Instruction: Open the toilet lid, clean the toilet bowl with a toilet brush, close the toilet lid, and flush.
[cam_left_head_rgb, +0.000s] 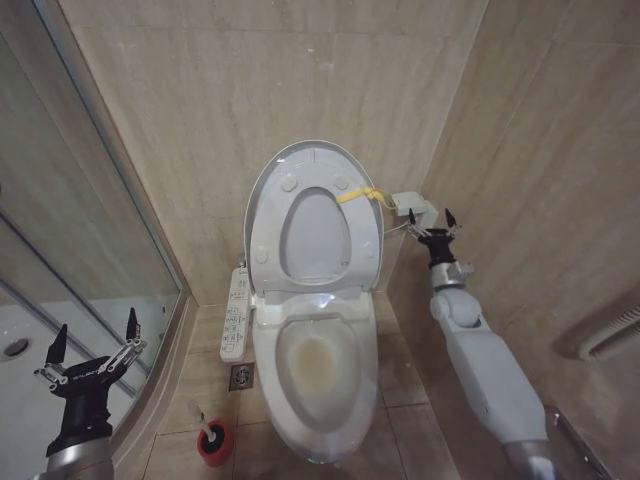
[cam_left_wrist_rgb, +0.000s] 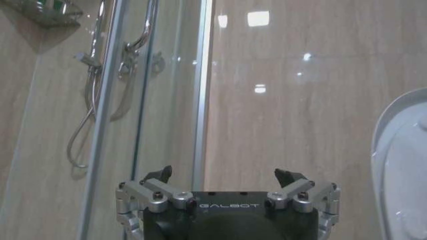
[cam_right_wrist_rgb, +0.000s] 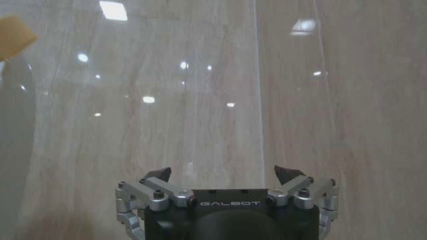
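Standing open at frame centre: toilet lid, leaning against the wall. Lying exposed and stained below: toilet bowl. Waiting in its holder, lower left: toilet brush. Hovering spread and empty: left gripper lower left, right gripper right of the lid. Remaining: scrubbing, closing, flushing.

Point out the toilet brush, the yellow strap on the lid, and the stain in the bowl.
toilet brush (cam_left_head_rgb: 207, 434), head view, on its dark head sitting in the red holder cup (cam_left_head_rgb: 214, 451).
yellow strap (cam_left_head_rgb: 356, 195), head view, mid-strap at the toilet lid (cam_left_head_rgb: 300, 162) rim.
stain (cam_left_head_rgb: 315, 358), head view, centre of the toilet bowl (cam_left_head_rgb: 345, 420).
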